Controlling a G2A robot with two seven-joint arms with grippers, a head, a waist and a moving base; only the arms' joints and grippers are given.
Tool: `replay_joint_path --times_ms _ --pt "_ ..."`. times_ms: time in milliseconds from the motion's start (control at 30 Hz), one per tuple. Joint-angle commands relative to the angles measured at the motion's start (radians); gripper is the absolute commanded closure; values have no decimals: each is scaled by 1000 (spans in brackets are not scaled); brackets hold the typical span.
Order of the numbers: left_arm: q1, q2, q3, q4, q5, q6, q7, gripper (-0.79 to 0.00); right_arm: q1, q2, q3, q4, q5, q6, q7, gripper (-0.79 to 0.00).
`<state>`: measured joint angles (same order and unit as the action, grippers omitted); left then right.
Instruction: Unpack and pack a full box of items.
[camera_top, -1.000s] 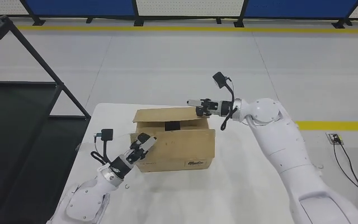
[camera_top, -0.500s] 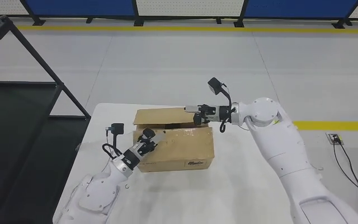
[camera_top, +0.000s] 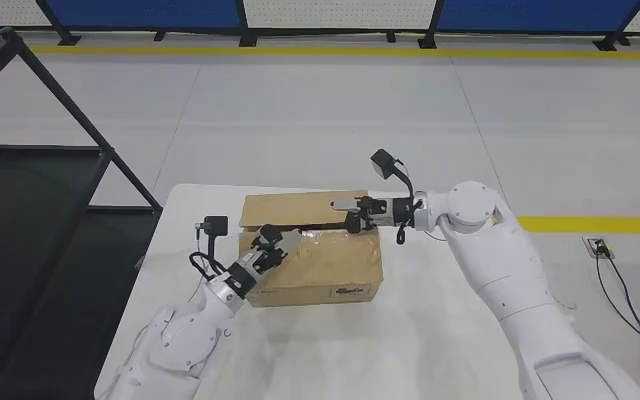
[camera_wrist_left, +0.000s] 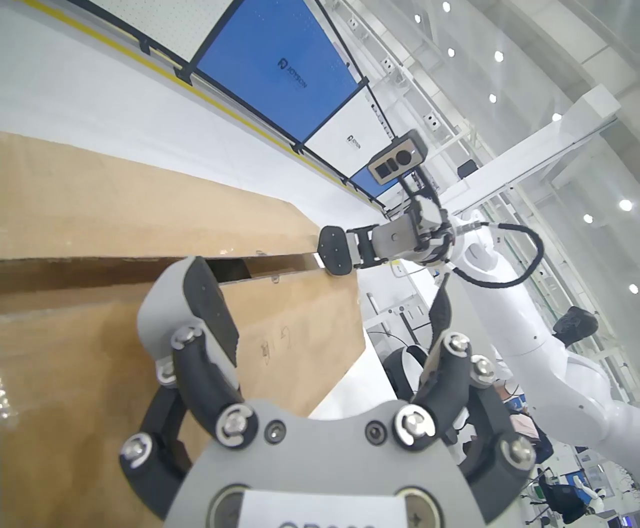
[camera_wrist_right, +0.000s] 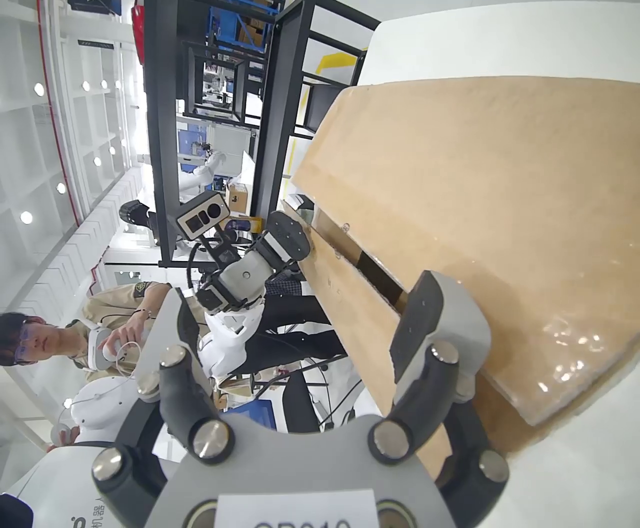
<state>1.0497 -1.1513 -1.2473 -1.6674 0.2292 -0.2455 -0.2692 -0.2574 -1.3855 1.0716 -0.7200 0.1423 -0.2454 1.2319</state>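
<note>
"Hovering over the box (camera_top: 322, 265) on the table (camera_top: 430, 340): our left gripper (camera_top: 277, 238) at its left end, right gripper (camera_top: 345, 212) at the right."
"Both spread wide, we hold nothing."

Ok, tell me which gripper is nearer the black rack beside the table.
Left. The left gripper is above the cardboard box, near its end facing the black rack. The right gripper is above the box's opposite end, farther from the rack.
</note>
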Motion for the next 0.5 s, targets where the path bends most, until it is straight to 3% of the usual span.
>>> replay_joint_path --times_ms 0,467 --pt "13 1 -28 -12 -36 -12 12 -785 -2 2 2 13 6 -10 -1 -785" --pt "252 25 -331 -7 -218 -167 101 -785 -18 7 11 64 55 -93 -12 -785"
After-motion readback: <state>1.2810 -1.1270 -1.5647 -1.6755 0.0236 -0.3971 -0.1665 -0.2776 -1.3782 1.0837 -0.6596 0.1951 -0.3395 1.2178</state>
